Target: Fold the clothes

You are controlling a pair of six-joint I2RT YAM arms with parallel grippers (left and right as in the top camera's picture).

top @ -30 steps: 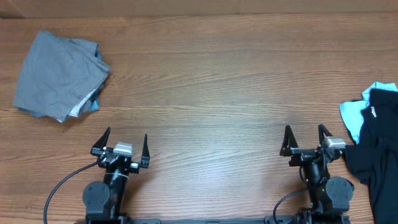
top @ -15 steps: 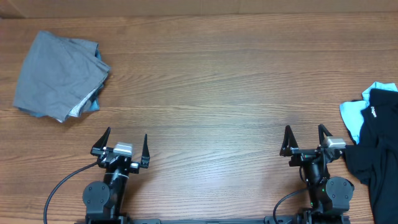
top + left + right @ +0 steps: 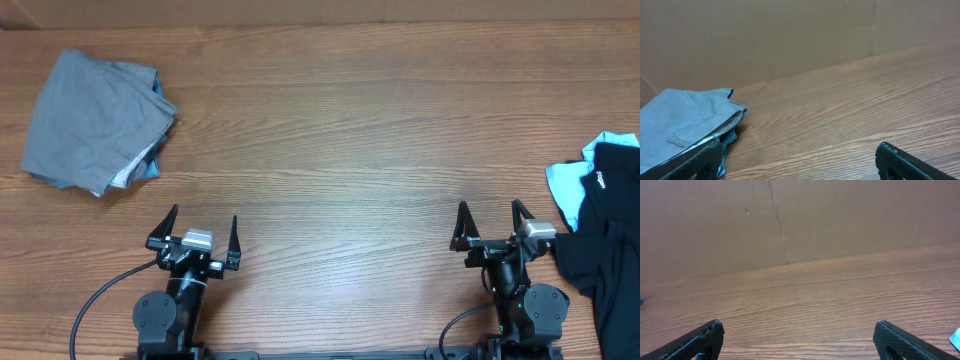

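The left fingers (image 3: 166, 224) stand spread wide at the near left, holding nothing. The right fingers (image 3: 462, 222) stand just as wide at the near right, also empty. Just right of them, at the right edge of the surface (image 3: 340, 150), a black garment (image 3: 610, 235) lies crumpled over a light-blue one (image 3: 563, 188). At the far left, well apart from both arms, a grey garment (image 3: 90, 120) lies in a flat bundle, with a light-blue edge showing at its near right corner.
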